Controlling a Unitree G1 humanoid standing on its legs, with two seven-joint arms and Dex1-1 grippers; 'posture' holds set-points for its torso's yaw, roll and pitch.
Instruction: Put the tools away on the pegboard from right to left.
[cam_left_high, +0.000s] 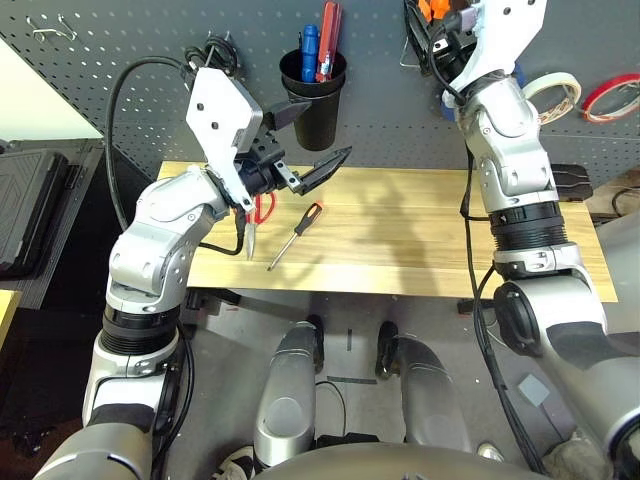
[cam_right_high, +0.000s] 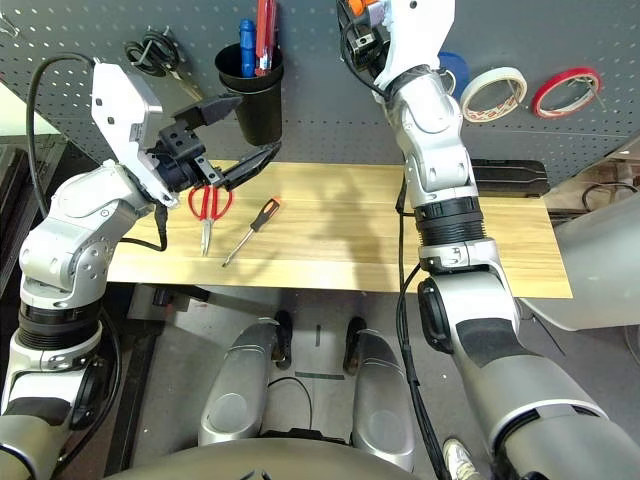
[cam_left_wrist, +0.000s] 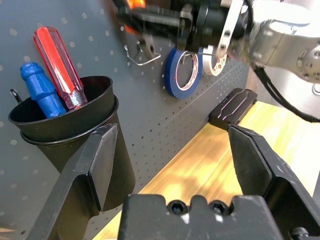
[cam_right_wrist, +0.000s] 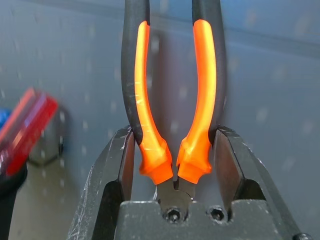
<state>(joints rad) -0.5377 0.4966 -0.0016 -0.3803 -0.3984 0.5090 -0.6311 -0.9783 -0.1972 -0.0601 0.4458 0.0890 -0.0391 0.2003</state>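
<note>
Orange-and-black pliers (cam_right_wrist: 201, 75) between R gripper's (cam_right_wrist: 175, 131) fingers, up at the pegboard (cam_right_high: 320, 110); metal head toward the palm, handles pointing away from it. Red-handled scissors (cam_right_high: 206, 236) flat on the table below L gripper (cam_left_wrist: 172, 132), screwdriver (cam_right_high: 264, 215) lying near them, also flat, well apart from R gripper. Whitish tape roll (cam_right_high: 495, 73) on the pegboard, near R forearm, btwn blue tape roll (cam_left_wrist: 171, 75) and red tape roll (cam_right_high: 567, 73). Surface/room: big dark grey perforated panel behind light wood table (cam_right_high: 330, 220), grey floor (cam_right_high: 335, 350) below. Black cup (cam_right_high: 260, 110) on the panel w/ red clear-handled tool (cam_right_high: 265, 35) and blue tool (cam_right_high: 248, 45) standing in it; black-handled scissors up on panel too, on the cup's L side. Flat black case (cam_left_wrist: 232, 107) at back of table, by the panel. Grippers: R part open, clamped on the pliers, a finger against the outer side of each handle. L wide open, nothing btwn its fingers, just beside the cup; can't tell if one finger touches it.
</note>
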